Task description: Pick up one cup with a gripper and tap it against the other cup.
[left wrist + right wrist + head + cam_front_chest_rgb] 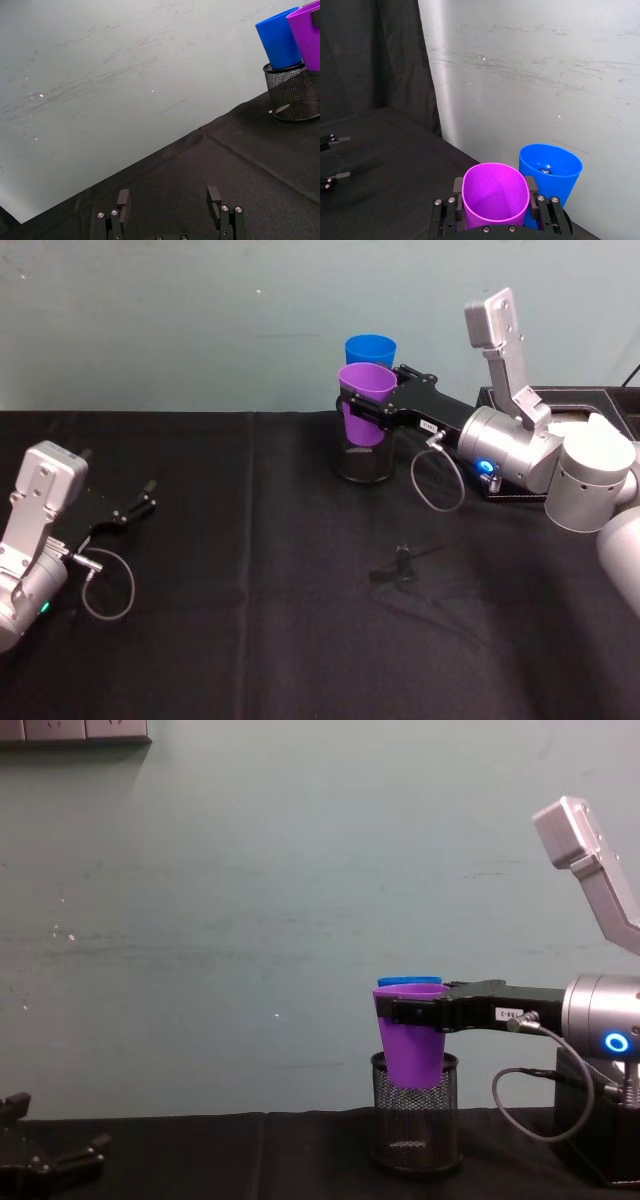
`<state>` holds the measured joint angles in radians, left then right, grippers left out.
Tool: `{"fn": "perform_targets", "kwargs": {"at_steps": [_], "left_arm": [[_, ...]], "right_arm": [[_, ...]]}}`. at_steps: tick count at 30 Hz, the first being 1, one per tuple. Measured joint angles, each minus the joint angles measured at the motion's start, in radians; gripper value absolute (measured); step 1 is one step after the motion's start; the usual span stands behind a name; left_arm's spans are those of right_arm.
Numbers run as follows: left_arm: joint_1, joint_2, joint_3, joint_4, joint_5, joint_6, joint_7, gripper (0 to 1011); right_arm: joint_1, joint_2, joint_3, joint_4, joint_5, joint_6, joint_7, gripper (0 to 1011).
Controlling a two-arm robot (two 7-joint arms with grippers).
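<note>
Two grippers are at work. At the left, the left gripper [140, 504] sits low over the black table [250, 600], its fingers spread apart. Right of centre, the purple cup [362, 390] has its base in the air in front of the mesh holder [365, 462] and is clamped by the right gripper [380, 406]. The blue cup [370, 347] stands just behind it in the holder.

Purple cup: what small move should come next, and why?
Probably nudge it back against the blue cup: the right end effector is shut on the purple cup, base in front of the mesh holder's rim, blue cup close behind. Left end effector sits open far left.
</note>
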<state>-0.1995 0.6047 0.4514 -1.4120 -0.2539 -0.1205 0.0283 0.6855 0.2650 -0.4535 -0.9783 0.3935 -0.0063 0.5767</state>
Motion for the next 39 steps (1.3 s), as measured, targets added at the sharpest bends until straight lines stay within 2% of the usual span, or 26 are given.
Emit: {"fn": "perform_targets", "kwargs": {"at_steps": [39], "left_arm": [[0.000,0.000,0.000,0.000,0.000,0.000,0.000,1000]], "right_arm": [[0.003,-0.001,0.001,0.001,-0.001,-0.002,-0.001,724]]}}
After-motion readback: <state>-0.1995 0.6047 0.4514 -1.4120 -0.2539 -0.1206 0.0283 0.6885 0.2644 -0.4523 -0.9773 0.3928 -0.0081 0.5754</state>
